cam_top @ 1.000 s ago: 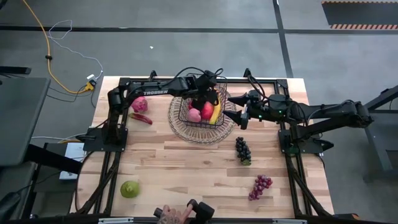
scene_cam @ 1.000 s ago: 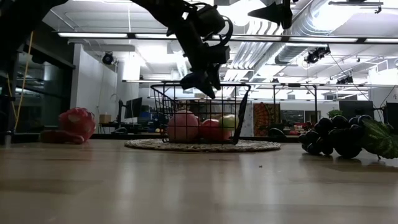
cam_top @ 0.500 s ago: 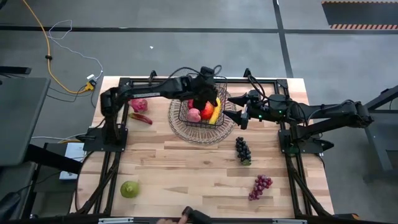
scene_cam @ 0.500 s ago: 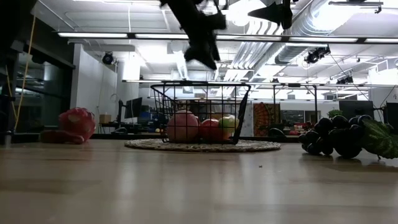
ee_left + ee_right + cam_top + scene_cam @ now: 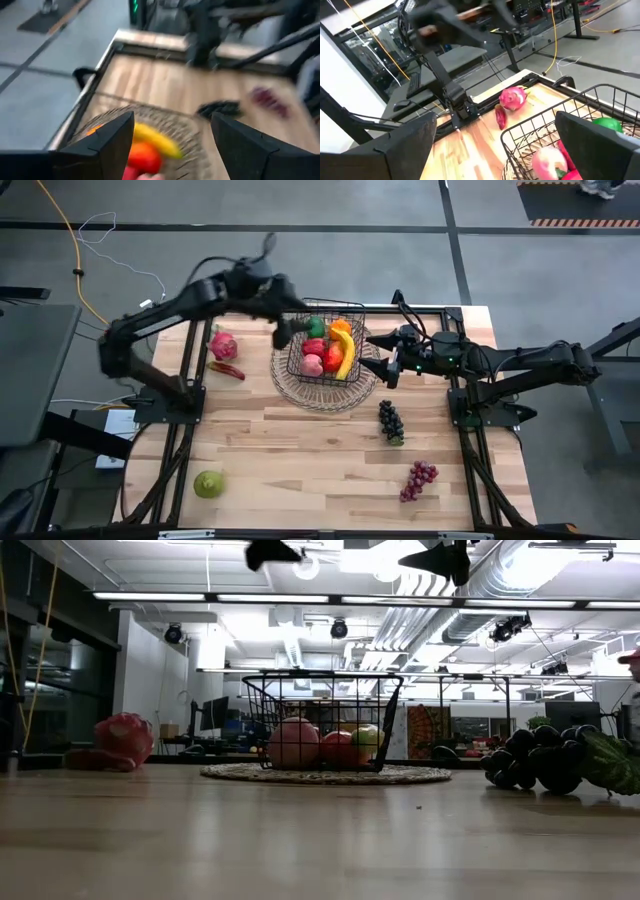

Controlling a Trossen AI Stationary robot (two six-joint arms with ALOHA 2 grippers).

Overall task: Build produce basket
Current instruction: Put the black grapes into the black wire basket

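Raised above the table, the left gripper (image 5: 283, 332) hangs just beside the left rim of the dark thin-wire rectangular basket (image 5: 358, 311), its two dark fingers (image 5: 107, 145) spread apart with nothing between them. On the other side, the right gripper (image 5: 384, 357) waits at the basket's right edge, jaws wide and empty — its wrist view looks past them onto the wire grid.

The basket stands on a round flat woven tray (image 5: 290, 385) at the far middle of the pale wooden table (image 5: 300, 460). Inside it lie a yellow banana (image 5: 347, 350), a red fruit (image 5: 333, 359), a pink-and-pale round fruit (image 5: 313, 365), a green fruit (image 5: 316, 327) and an orange one (image 5: 341, 326), packed close together.

Outside the basket, a pink dragon fruit (image 5: 224, 344) sits near the table's far left edge with a small red pepper (image 5: 228, 370) just beside it. A green round fruit (image 5: 208, 484) lies at the near left, well apart from the rest. On the right half, a dark grape bunch (image 5: 390, 421) lies near the tray — a purple grape bunch (image 5: 419, 479) lies farther toward the near edge.
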